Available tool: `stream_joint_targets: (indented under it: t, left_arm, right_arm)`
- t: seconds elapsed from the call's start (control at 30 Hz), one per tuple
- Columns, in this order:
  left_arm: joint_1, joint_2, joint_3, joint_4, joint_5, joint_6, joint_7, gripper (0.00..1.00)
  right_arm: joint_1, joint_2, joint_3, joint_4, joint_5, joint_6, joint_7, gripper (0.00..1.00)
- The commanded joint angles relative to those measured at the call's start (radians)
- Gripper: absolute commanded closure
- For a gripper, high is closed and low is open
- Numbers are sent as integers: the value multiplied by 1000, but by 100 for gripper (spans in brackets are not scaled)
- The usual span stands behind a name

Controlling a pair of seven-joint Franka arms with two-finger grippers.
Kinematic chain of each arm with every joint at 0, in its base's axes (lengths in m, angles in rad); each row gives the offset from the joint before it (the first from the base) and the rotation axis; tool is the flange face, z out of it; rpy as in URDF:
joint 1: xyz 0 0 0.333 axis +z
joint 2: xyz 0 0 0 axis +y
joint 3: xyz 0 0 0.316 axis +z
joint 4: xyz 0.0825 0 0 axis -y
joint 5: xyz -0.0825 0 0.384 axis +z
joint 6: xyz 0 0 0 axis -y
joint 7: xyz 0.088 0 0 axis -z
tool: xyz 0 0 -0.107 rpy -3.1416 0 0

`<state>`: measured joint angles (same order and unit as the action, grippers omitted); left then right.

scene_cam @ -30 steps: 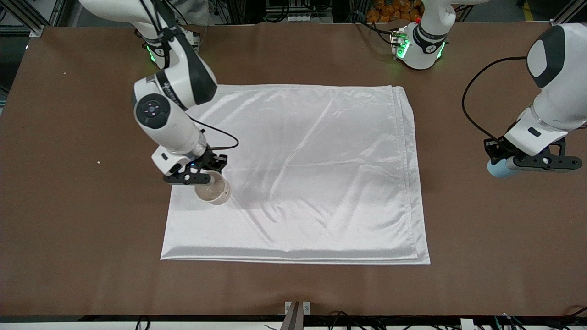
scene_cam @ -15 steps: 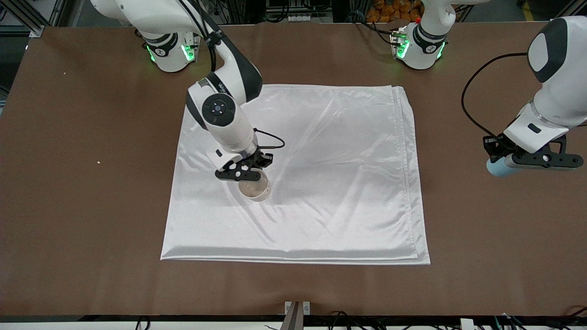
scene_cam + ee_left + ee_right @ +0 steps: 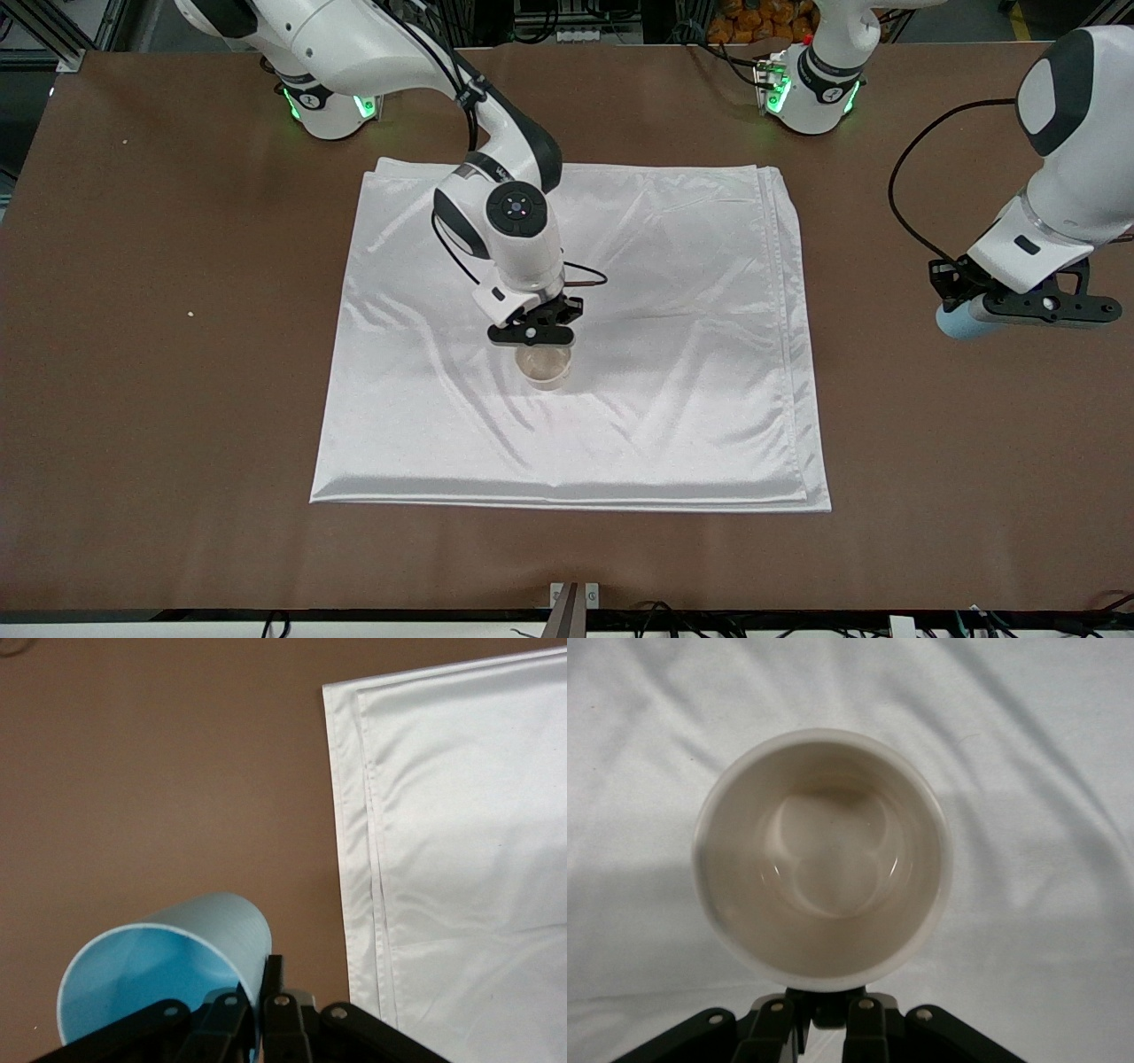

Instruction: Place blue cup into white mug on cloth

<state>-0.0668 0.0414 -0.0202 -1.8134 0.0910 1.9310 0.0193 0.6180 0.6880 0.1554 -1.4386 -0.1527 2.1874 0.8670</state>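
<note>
Clamping the white mug [image 3: 544, 366] by its handle, the right gripper [image 3: 534, 335] sits at the centre of the front view, over the middle of the cloth [image 3: 673, 266]. Its fingers are shut on the mug's handle, so the mouth stays upright and open, as the right wrist view shows with the empty bowl [image 3: 822, 859] filling the frame above the black fingers. Whether the mug rests on the satin or hangs just above it I cannot tell. That spot seems chosen to give the mug a flat, central seat where the other arm can reach it. At the right edge of the front view the left gripper [image 3: 1019, 306] is clenched on the blue cup [image 3: 961, 321], held over bare brown table [image 3: 177, 399] just off the cloth's edge, apparently waiting until the mug is set. In the left wrist view the cup [image 3: 168, 966] tilts, its open mouth turned toward the camera.
</note>
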Motion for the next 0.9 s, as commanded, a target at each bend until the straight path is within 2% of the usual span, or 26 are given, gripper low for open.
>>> stream_joint_targets:
  t: [0.0, 0.2, 0.33, 0.43, 0.47, 0.5, 0.53, 0.57, 0.87]
  left_arm:
    - [7, -2, -14, 16, 9, -23, 4, 100]
    - [10, 0, -24, 17, 6, -23, 2, 100]
    - [12, 2, -24, 19, -3, -23, 8, 100]
    - [12, 0, -24, 20, -8, -23, 16, 100]
    - [13, 0, -24, 22, -8, -23, 16, 100]
    - [12, 2, -24, 22, -8, -23, 16, 100]
    - [12, 2, -24, 22, -8, -23, 16, 100]
    - [12, 2, -24, 22, -8, -23, 16, 100]
    - [10, 2, -32, 22, -5, -23, 19, 100]
  right_arm:
    - [20, 67, 16, 66, -64, 26, 46, 100]
    - [23, 88, 39, 66, -131, 31, 112, 100]
    - [25, 94, 39, 66, -143, 31, 130, 100]
    - [26, 96, 39, 64, -142, 31, 132, 72]
    - [26, 96, 39, 64, -142, 31, 132, 58]
    - [26, 96, 39, 64, -139, 29, 133, 42]
    - [26, 94, 39, 64, -139, 29, 135, 12]
    - [26, 94, 39, 64, -140, 29, 139, 0]
    - [19, 64, 43, 64, -134, 15, 145, 0]
